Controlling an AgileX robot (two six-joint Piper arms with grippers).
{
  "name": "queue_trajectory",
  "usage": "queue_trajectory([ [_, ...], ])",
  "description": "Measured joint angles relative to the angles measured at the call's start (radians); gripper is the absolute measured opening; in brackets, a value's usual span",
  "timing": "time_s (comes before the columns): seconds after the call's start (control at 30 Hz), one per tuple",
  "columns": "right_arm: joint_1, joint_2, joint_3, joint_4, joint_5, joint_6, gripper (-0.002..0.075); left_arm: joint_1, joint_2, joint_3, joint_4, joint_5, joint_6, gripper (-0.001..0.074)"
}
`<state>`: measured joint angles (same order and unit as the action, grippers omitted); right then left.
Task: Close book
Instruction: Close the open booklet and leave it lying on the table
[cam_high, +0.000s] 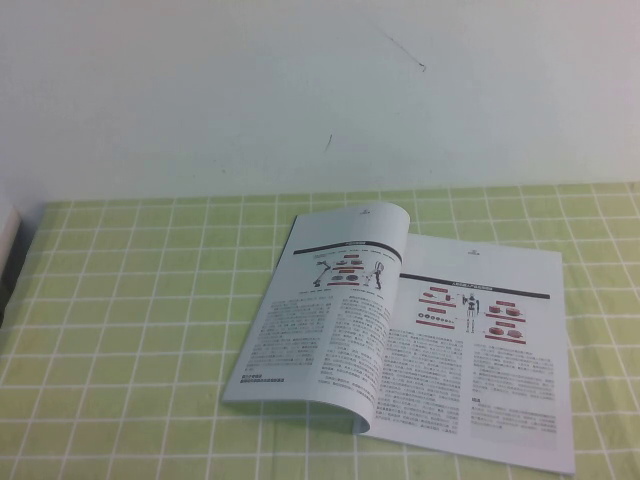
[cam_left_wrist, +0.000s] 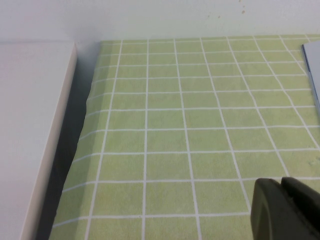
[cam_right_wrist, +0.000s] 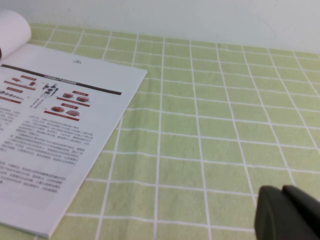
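An open book (cam_high: 400, 335) lies on the green checked cloth, right of the table's middle, printed pages up. Its left page arches up near the spine; the right page (cam_right_wrist: 50, 135) lies flat. One corner of the book (cam_left_wrist: 312, 67) shows at the edge of the left wrist view. Neither arm appears in the high view. My left gripper (cam_left_wrist: 281, 184) hangs shut over bare cloth well left of the book, holding nothing. My right gripper (cam_right_wrist: 283, 190) is also shut and empty, over cloth to the right of the book.
The green cloth with white grid lines (cam_high: 130, 330) covers the table up to a white wall (cam_high: 300, 90) at the back. A white board or box (cam_left_wrist: 30, 130) stands along the table's left edge beside a dark gap.
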<state>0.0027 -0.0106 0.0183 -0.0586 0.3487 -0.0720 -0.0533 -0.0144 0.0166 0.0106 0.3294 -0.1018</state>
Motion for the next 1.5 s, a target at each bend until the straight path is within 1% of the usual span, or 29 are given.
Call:
queue_trajectory([
  [0.33, 0.0, 0.0, 0.0, -0.004, -0.004, 0.0, -0.0002, 0.0, 0.0, 0.0, 0.0, 0.0, 0.0, -0.0004],
  [0.43, 0.0, 0.0, 0.008, -0.004, -0.054, 0.0, -0.0002, 0.0, 0.0, 0.0, 0.0, -0.027, 0.0, -0.0004],
  [0.57, 0.0, 0.0, 0.01, -0.004, -0.213, 0.0, -0.0002, 0.0, 0.0, 0.006, 0.0, -0.147, 0.004, -0.0004],
  [0.73, 0.0, 0.0, 0.01, -0.004, -0.404, -0.002, -0.0002, 0.0, 0.0, 0.006, 0.002, -0.415, 0.009, -0.0004],
  [0.93, 0.0, 0.0, 0.01, -0.004, -0.544, -0.002, -0.0002, 0.0, 0.0, 0.006, 0.002, -0.731, 0.011, -0.0004],
  [1.07, 0.0, 0.0, 0.01, -0.004, -0.626, 0.019, -0.0002, 0.0, 0.0, 0.006, 0.003, -0.88, 0.011, -0.0004],
  [1.23, 0.0, 0.0, 0.01, 0.014, -0.664, -0.029, -0.0002, 0.0, 0.0, 0.006, 0.001, -0.977, 0.011, -0.0004],
  [1.33, 0.0, 0.0, 0.01, 0.023, -0.693, -0.043, -0.0003, 0.0, 0.0, 0.006, 0.001, -1.003, 0.036, -0.0004],
  [1.43, 0.0, -0.001, 0.008, 0.024, -0.724, -0.064, -0.0003, 0.0, 0.0, 0.006, -0.001, -1.014, 0.102, -0.0004],
  [1.5, 0.0, -0.001, -0.021, 0.026, -0.678, -0.081, -0.0003, 0.0, 0.0, 0.003, -0.001, -0.967, 0.102, -0.0004],
])
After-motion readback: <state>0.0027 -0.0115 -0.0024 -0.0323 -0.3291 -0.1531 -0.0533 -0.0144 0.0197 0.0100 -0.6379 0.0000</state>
